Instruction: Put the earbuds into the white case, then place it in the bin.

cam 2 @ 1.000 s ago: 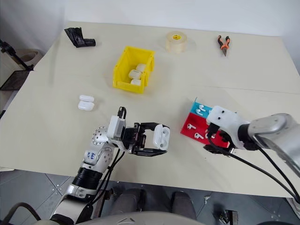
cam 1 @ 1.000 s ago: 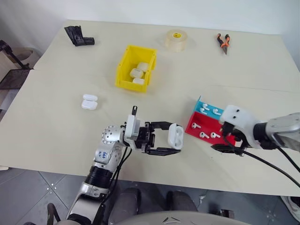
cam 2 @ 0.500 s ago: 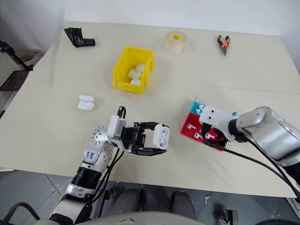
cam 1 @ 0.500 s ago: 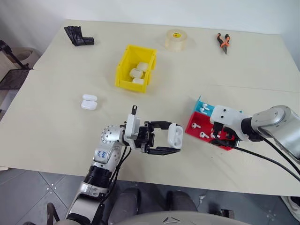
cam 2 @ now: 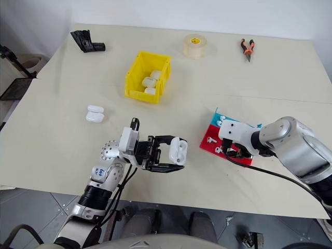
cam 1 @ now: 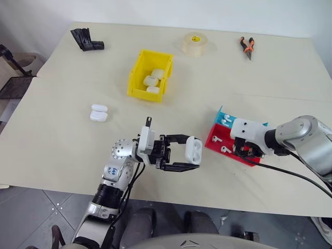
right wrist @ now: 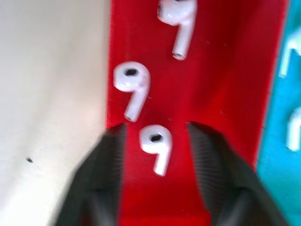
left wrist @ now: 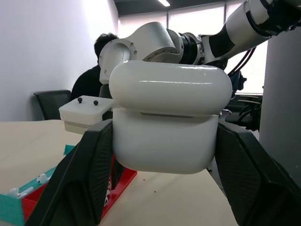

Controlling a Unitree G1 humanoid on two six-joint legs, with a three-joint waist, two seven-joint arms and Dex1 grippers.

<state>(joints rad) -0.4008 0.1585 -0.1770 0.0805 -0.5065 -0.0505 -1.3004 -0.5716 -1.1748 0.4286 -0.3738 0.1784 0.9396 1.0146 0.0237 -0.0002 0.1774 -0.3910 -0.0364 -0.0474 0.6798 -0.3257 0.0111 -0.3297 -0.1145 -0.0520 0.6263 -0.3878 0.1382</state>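
My left gripper [cam 1: 193, 154] is shut on a white case [cam 1: 193, 149], lid open, held above the table's near edge; the case [left wrist: 164, 122] sits between both black fingers [left wrist: 89, 174]. My right gripper [right wrist: 155, 126] points down into the red tray [right wrist: 225, 94]. It is open, with its fingers [right wrist: 110, 155] either side of one earbud [right wrist: 155, 146] and small gaps showing. Two more earbuds [right wrist: 131, 87] lie further along the tray. The yellow bin [cam 1: 136, 78] stands at mid table with several white cases [cam 1: 153, 80] inside.
A blue tray [cam 1: 224, 114] with earbuds adjoins the red tray [cam 1: 215, 140]. One open white case lies on the left. A tape roll [cam 1: 196, 44], pliers [cam 1: 247, 47] and a black object [cam 1: 87, 40] line the far edge. A person [left wrist: 91, 82] sits beyond.
My right gripper has moved left and down onto the red tray, and its fingers have narrowed around one earbud. The left gripper and its case have stayed still.
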